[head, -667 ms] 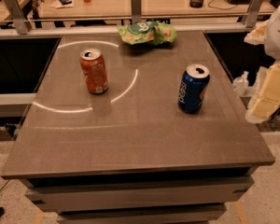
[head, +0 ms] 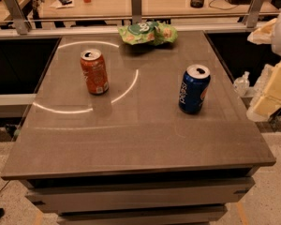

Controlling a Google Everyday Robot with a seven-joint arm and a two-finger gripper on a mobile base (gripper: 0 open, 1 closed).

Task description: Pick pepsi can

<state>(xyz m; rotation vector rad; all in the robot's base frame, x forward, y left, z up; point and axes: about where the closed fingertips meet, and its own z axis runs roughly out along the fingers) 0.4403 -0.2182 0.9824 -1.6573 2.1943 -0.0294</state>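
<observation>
The pepsi can (head: 194, 89), dark blue with white lettering and a silver top, stands upright on the right half of the grey table (head: 131, 135). An orange can (head: 94, 71) stands upright on the left half. My gripper (head: 271, 90) shows as cream-coloured parts at the right edge of the view, beyond the table's right side, to the right of the pepsi can and apart from it. It holds nothing that I can see.
A crumpled green snack bag (head: 147, 33) lies at the table's far edge. A rail with metal posts (head: 136, 3) and a desk with clutter stand behind. A small clear bottle (head: 242, 83) sits off the right side.
</observation>
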